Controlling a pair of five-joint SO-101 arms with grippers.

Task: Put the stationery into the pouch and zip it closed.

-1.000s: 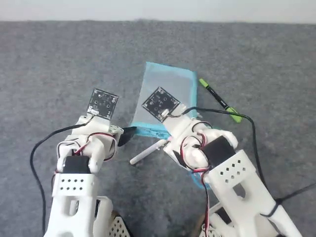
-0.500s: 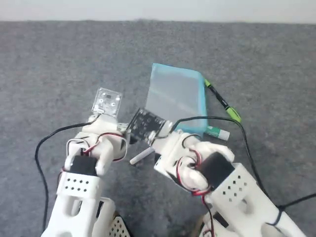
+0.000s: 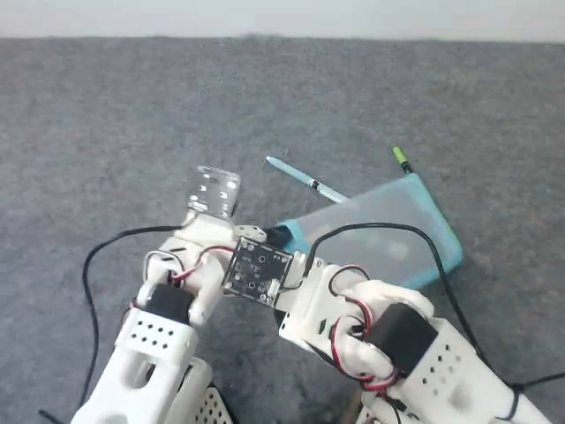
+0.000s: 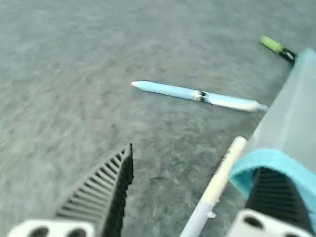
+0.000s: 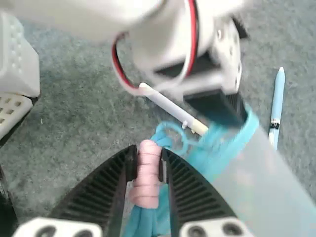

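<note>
The pouch (image 3: 393, 208) is held up off the grey mat (image 3: 106, 115) at its near end. It is long, w/ a milky see-through side & a soft teal cloth edge. What is in it I can't tell. Three things lie outside it. The white pen (image 4: 217, 181) is on the mat w/ one end right by the pouch's teal end. The blue pen (image 3: 305, 177) lies on the mat just past the pouch, w/ one end at its edge. The green marker (image 3: 402, 159) shows one end just by the pouch's far corner. The right gripper (image 5: 146, 150) is pressed together on a pink tab (image 5: 145, 185) at the pouch's teal end - the soft, bumpy tab sits squeezed btw the two black ridged fingers. A thin teal loop (image 5: 173, 138) curls just beside the tab. The left gripper (image 4: 195, 165) is spread wide & pinches nothing. The pouch's teal edge drapes over one of its fingers, and the white pen lies btw the two. In the high view both arms crowd over the near end of the pouch, so the zip & the mouth are hidden there. The mat is fuzzy like felt - the pens are smooth, round sticks.
</note>
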